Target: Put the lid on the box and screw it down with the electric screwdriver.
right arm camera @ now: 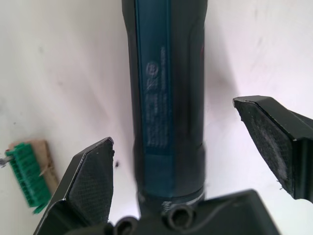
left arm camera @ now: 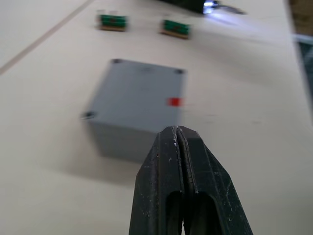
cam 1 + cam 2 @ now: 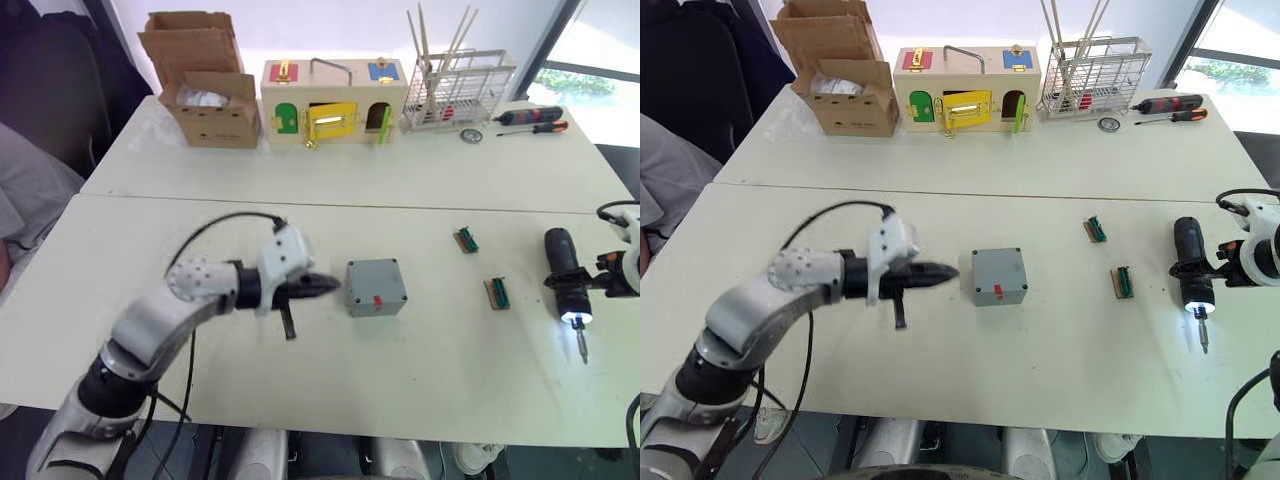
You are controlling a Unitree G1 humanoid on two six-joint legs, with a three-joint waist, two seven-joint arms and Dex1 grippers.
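Box [image 3: 375, 287]: grey, lid [image 2: 139, 90] seated on top, red label on the near side; contents hidden. Stands mid-table, just ahead of the left gripper [image 3: 325, 286], whose fingers are pressed together with nothing between them, apart from the box.

Cardboard carton [image 3: 205, 90]: open at the far table edge, something pale inside, possibly plastic wrap.

Electric screwdriver [image 3: 566, 280]: lying on the table, tip light on, between the widely spread fingers [image 1: 93, 181] of the right gripper [image 1: 186, 142], neither pad touching it.
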